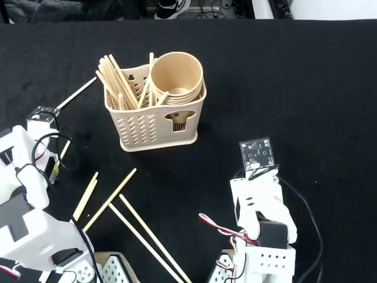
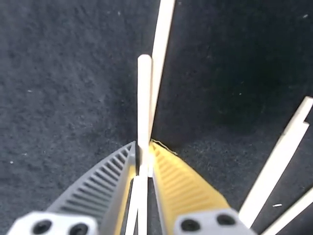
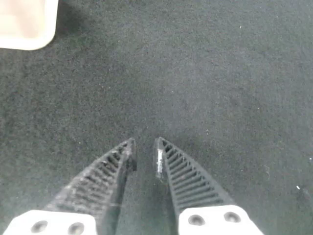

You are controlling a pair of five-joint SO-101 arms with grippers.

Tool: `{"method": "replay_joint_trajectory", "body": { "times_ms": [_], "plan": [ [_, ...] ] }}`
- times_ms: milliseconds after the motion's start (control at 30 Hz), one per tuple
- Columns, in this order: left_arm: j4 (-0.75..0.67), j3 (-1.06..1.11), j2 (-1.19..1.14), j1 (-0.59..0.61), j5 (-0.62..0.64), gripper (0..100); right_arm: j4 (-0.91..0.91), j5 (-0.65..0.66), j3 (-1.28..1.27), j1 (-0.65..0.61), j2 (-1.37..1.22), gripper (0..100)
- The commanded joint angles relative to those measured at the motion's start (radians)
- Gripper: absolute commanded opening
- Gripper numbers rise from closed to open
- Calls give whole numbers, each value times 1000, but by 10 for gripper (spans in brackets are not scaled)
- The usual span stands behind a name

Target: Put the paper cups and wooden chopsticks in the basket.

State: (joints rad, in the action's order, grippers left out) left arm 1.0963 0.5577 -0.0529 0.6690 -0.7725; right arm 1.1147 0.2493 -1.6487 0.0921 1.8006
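Nested paper cups upright in the right half of the beige slotted basket, toward the far middle of the black surface. Beside them, in the left half, a bundle of chopsticks leaning out over the rim. Nearer the arms, flat on the surface, several loose chopsticks lying at slants, well apart from the basket. At the left claw: clamps one chopstick between a grey finger and a yellow one, rounded end sticking out ahead; just behind it, another stick running on past. At the right claw: stands only narrowly parted, grips nothing, hangs above bare black surface, with a corner of the basket off to one side.
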Motion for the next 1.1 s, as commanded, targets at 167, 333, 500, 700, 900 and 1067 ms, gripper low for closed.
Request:
{"method": "replay_joint_trajectory", "body": {
  "times_ms": [167, 333, 500, 700, 900, 1067],
  "plan": [
    [-23, -99, -178, 1, 11, 125, -15, 11, 12, -12, 76, 82],
    [0, -249, -420, 10, 8, 37, -15, 11, 12, -12, 76, 82],
    [112, -384, -537, 13, 3, 29, -15, 11, 12, -12, 76, 82],
    [199, -420, -468, 5, 3, 28, -15, 11, 12, -12, 76, 82],
    [328, -423, -222, 1, 8, 28, -15, 11, 12, -12, 76, 82],
    [391, -417, 78, -27, 12, 29, -15, 11, 12, -12, 76, 82]
  ]
}}
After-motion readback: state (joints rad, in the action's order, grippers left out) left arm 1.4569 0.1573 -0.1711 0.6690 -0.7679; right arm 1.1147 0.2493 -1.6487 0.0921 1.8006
